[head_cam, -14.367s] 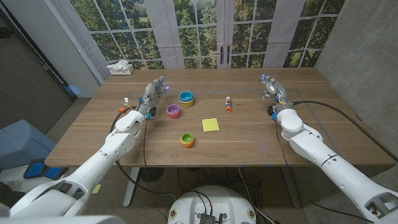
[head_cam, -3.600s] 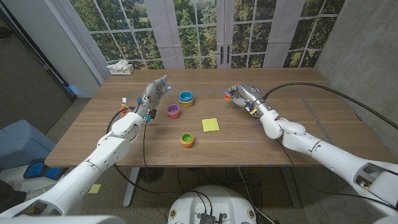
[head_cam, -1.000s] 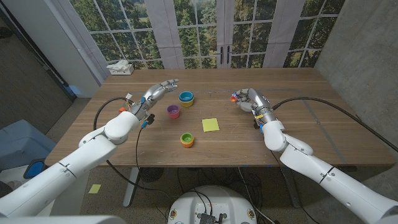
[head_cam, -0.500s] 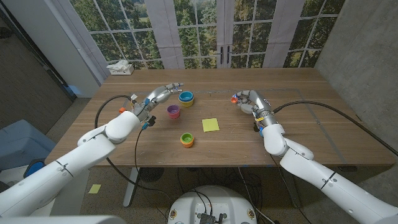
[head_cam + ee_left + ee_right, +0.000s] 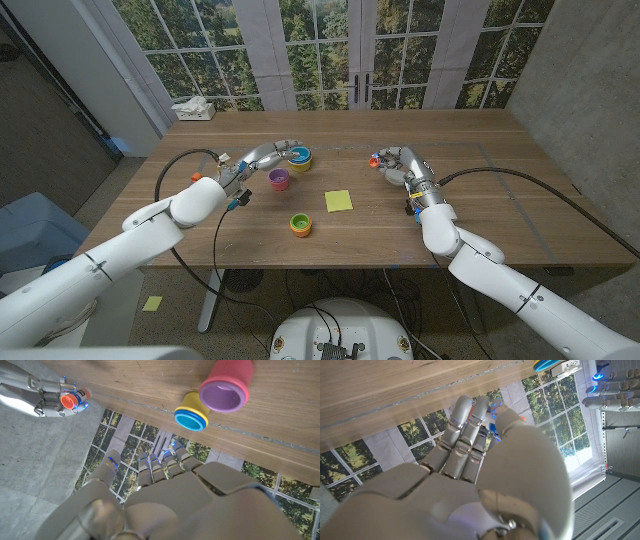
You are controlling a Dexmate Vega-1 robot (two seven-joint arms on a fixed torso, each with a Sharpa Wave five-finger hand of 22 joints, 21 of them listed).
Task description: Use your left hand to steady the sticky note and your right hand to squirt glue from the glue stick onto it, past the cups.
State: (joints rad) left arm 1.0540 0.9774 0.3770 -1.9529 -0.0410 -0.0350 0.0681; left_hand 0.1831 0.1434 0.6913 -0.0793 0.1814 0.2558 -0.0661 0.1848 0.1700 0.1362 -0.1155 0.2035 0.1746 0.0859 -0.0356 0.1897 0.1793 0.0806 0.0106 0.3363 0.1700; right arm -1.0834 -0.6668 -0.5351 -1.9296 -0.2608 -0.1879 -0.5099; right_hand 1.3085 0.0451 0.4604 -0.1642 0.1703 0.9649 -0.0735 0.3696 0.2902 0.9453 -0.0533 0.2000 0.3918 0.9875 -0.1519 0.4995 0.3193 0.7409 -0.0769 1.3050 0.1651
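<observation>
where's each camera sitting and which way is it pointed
Head view: on the robot's head, looking down at the table; both arms show, left hand by the cups, right hand holding the glue stick.
Left wrist view: along the left hand's back toward the cups.
Right wrist view: along the right hand's back toward the windows.
Shared: head and left wrist views both show the blue-and-yellow cup.

Yellow sticky note (image 5: 338,201) flat; orange-capped glue stick (image 5: 376,157) lifted

A white box (image 5: 193,109) sits at the wooden table's (image 5: 500,215) far left corner, before tall windows (image 5: 330,50).
</observation>
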